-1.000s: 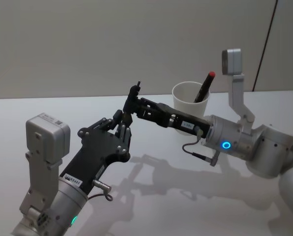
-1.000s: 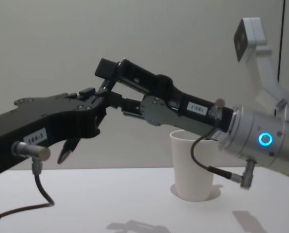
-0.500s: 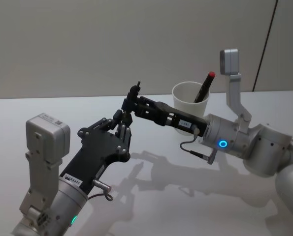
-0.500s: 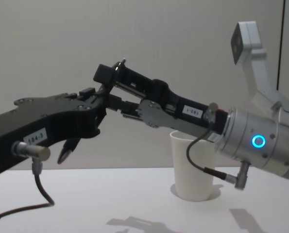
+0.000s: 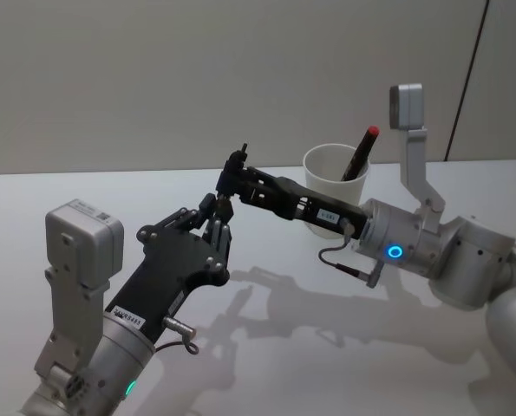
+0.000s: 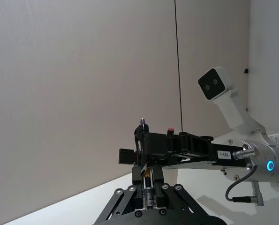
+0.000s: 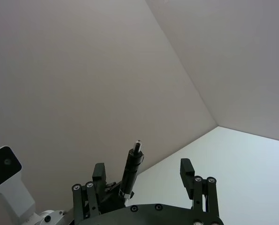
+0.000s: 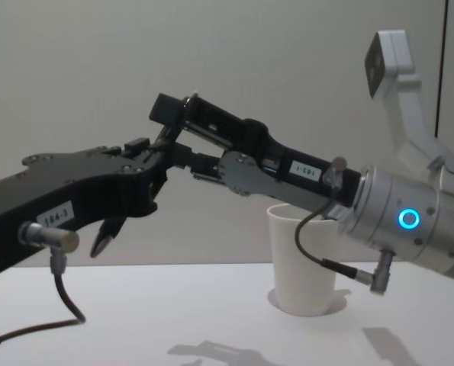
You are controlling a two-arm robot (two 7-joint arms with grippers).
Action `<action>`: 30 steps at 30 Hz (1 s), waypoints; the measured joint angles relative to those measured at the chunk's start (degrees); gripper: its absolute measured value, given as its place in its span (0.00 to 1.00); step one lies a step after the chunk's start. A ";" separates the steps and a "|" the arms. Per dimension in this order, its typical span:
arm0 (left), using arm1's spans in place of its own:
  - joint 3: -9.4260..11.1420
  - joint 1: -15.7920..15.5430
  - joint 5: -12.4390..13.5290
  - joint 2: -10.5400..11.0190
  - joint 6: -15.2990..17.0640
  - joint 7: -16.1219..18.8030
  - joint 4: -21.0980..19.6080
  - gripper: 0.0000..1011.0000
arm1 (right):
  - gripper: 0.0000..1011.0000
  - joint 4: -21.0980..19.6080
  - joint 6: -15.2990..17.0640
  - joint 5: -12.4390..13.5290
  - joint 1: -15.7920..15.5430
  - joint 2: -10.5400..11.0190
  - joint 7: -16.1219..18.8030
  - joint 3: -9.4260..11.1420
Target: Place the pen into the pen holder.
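Black right gripper (image 7: 143,168), silver wrist (image 5: 435,251), blue ring light (image 5: 395,253)

The left gripper (image 5: 220,211), raised well to the left of the pen holder (image 5: 316,184), points upward and clamps a pen (image 7: 131,166) upright. The right gripper (image 5: 231,173) reaches leftward past the pen holder's front, fingers spread either side of that pen's top.
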 joint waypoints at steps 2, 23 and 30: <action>0.00 0.00 0.00 0.00 0.00 0.00 0.00 0.14 | 0.99 0.00 0.04 0.11 0.04 0.04 0.27 -0.01; 0.00 0.00 0.00 0.00 0.00 0.00 0.00 0.14 | 0.99 -0.42 1.13 1.12 0.07 0.79 2.42 -0.34; 0.00 0.00 0.00 0.00 0.00 0.00 0.00 0.14 | 0.99 -0.42 1.25 1.19 0.10 0.87 2.59 -0.41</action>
